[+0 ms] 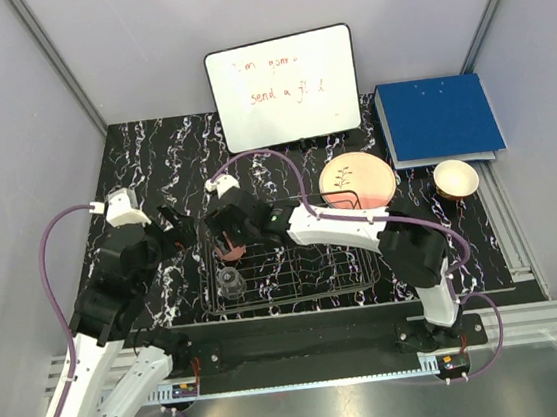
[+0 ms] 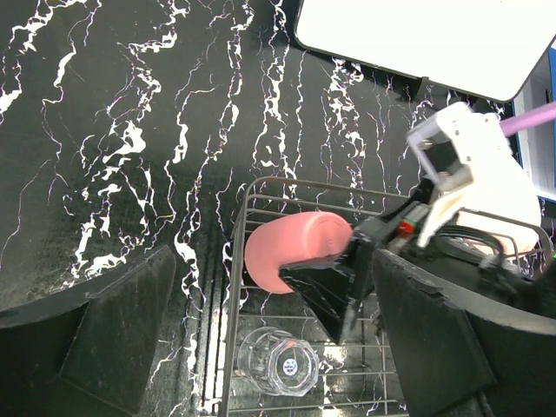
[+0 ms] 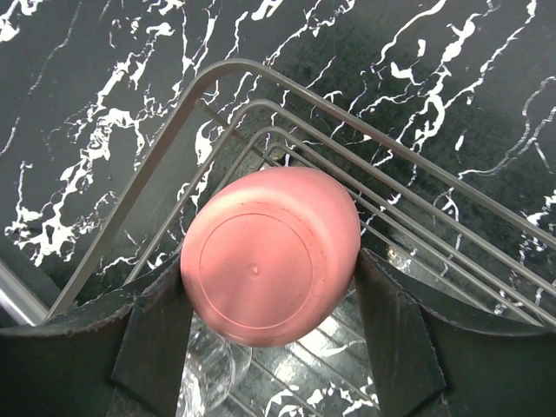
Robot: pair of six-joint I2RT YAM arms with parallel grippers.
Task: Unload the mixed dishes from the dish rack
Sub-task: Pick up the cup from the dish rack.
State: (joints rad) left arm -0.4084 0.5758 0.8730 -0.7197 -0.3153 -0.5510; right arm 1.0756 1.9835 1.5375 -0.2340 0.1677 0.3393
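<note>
The step in hand is getting the cup [image 3: 261,252] out of the rack [image 1: 357,278]. The right gripper [image 3: 271,287] reaches across to the rack's far-left corner, where the cup lies tipped on the wires with its base towards the wrist. Its fingers [image 3: 152,339] sit one on each side of the cup and look pressed against it. The left gripper [image 1: 175,227] hovers over the table [image 1: 153,162] just left of the rack, fingers wide apart and holding nothing.

The next move probably calls for a straight lift, high enough for the cup to clear the rim and prongs. After that it can be carried to bare table. The cup is round and smooth, so a loose pinch could let it roll.

Besides the cup, the rack holds the glass [image 1: 232,282] in its near-left corner, just near the cup. What lies under the right arm is hidden. The plate [image 1: 356,181] and bowl [image 1: 456,180] already sit on the table, far right of the rack.
</note>
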